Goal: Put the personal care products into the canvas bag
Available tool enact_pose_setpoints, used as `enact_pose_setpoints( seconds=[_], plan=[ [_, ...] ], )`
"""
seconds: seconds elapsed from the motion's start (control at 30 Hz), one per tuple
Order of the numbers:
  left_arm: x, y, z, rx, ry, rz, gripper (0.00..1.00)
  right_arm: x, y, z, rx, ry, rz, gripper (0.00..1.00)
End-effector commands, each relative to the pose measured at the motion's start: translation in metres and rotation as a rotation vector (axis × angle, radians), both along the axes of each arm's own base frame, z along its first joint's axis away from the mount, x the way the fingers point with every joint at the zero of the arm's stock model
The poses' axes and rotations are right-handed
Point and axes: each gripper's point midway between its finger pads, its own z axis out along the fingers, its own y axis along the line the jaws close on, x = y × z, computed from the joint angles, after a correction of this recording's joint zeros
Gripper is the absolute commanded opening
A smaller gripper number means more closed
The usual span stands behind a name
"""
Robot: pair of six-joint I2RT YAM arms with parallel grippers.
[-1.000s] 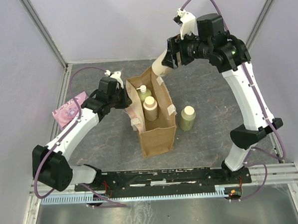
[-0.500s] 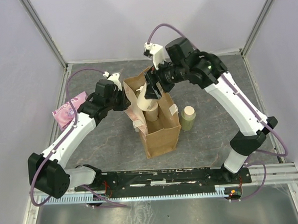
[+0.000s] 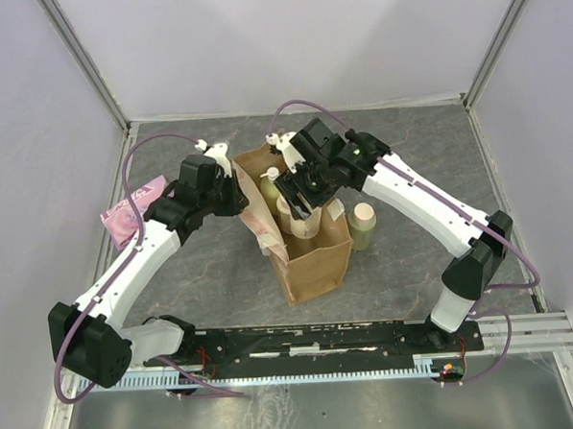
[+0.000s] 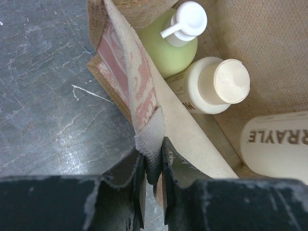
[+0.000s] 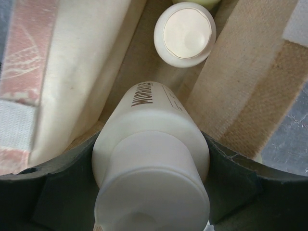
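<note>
The tan canvas bag (image 3: 318, 263) stands mid-table, mouth open. My left gripper (image 3: 239, 194) is shut on the white patch (image 4: 150, 144) of its left rim, by the pinkish handle. My right gripper (image 3: 300, 200) is inside the bag's mouth, shut on a cream bottle (image 5: 151, 144), which is lowered between the bag's walls (image 5: 250, 82). Inside the bag stand a pale green pump bottle (image 4: 175, 43) and a second cream bottle (image 4: 216, 84), whose cap also shows in the right wrist view (image 5: 185, 31). A pale green bottle with a beige cap (image 3: 361, 227) stands on the table just right of the bag.
A flat pink packet (image 3: 132, 207) lies at the left, against the enclosure wall. Grey stone-patterned table (image 3: 409, 160) with lilac walls on three sides. The rail with the arm bases (image 3: 312, 343) runs along the near edge.
My right arm came down from above and behind the bag into its mouth, carrying the cream bottle. The bag shifted slightly toward the right. My left gripper kept hold of the rim.
</note>
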Motion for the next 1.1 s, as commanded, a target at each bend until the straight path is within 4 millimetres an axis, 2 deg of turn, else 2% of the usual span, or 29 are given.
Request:
enact_pose_setpoints(
  seconds=[0.0, 0.5, 1.07],
  plan=[
    [-0.014, 0.000, 0.009, 0.011, -0.004, -0.058, 0.19, 0.023, 0.016, 0.029, 0.108, -0.174, -0.059, 0.00],
    [-0.016, 0.002, 0.003, 0.020, 0.014, -0.050, 0.19, 0.055, 0.028, -0.038, 0.035, -0.234, -0.164, 0.00],
    [-0.014, 0.004, 0.001, 0.024, 0.021, -0.028, 0.19, 0.062, 0.042, -0.094, 0.005, -0.192, -0.144, 0.00]
  ],
)
